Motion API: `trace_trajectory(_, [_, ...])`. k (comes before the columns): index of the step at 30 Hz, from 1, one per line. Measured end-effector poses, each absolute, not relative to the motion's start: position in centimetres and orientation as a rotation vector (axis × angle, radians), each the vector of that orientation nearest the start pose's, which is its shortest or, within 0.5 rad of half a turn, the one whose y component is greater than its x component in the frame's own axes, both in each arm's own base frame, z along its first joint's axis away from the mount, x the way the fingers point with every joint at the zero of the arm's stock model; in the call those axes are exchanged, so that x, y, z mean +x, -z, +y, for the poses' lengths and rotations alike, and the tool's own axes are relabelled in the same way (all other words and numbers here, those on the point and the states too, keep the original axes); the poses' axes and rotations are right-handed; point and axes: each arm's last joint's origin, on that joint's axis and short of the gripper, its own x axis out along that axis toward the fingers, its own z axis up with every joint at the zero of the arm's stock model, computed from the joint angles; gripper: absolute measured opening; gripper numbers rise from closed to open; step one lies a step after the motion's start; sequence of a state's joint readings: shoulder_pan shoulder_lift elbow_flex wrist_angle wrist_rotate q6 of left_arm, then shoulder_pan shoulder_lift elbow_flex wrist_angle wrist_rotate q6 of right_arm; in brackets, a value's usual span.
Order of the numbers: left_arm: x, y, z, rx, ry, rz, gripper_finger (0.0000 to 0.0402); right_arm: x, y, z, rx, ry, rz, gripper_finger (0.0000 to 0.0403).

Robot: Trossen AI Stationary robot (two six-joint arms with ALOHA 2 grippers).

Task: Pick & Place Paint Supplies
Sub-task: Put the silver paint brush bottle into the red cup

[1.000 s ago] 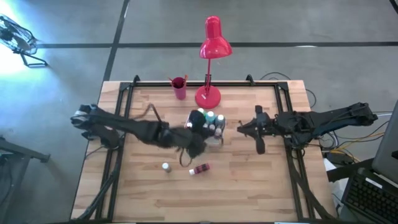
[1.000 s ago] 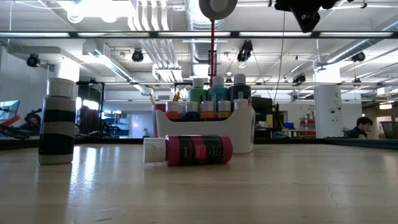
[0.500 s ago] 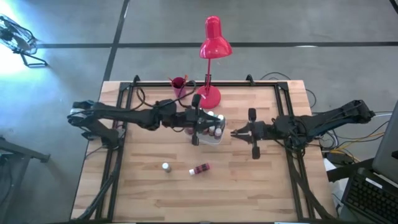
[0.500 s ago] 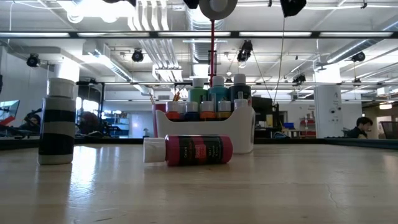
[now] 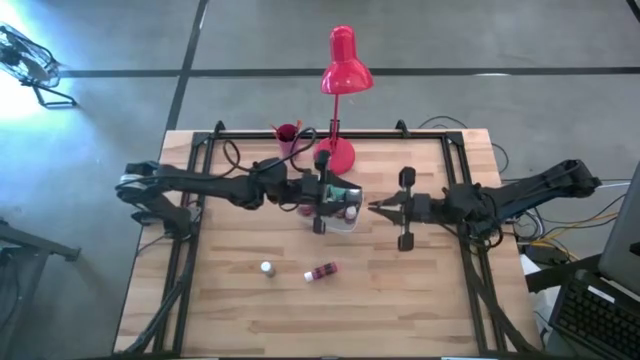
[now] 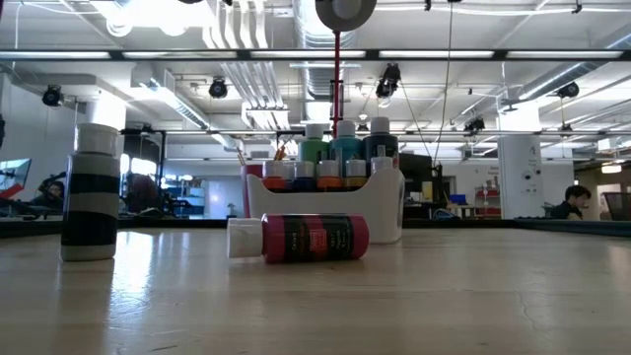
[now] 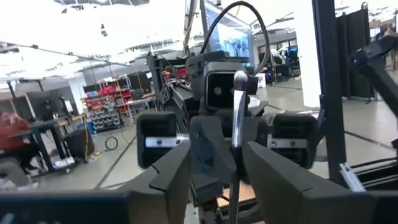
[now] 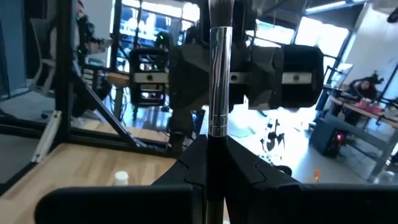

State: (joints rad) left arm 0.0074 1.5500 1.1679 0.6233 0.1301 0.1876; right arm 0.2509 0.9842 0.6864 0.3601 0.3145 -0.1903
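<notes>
White tray [image 5: 345,222] is seen near mid-table in the high view, holding capped paint bottles [image 5: 343,190]; the left gripper [image 5: 322,205] is placed over it, and the right gripper [image 5: 378,208] is stationed just beside it. A pink cup [image 5: 288,134] with a thin stick in it and a red desk lamp [image 5: 340,75] are noted at the far edge. Two items are recorded loose on the wooden table [image 5: 240,300]: an upright white-capped bottle [image 5: 267,268] and a red bottle on its side [image 5: 322,271].

Low view: green, teal and dark bottles [image 6: 340,145] are seen standing in the tray [image 6: 325,209] behind orange and red ones. The red bottle [image 6: 301,238] lies in front of it, the striped bottle [image 6: 91,192] well apart.

Left wrist view: fingers [image 7: 273,177] are parted, nothing between them; a brush ferrule [image 7: 237,109] is seen beyond, at the other gripper.

Right wrist view: fingers [image 8: 239,165] are clenched on a paintbrush [image 8: 219,81], bristles pointing away.
</notes>
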Motion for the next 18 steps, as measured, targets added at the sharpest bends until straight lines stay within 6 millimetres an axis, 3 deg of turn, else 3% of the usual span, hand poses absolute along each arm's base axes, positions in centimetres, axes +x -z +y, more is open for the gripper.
trace_trajectory(18, [38.7,-35.9,-0.6,0.187,0.231,-0.273,0.0167,23.2,-30.9,4.5,-0.206,0.112,-0.013,0.0018])
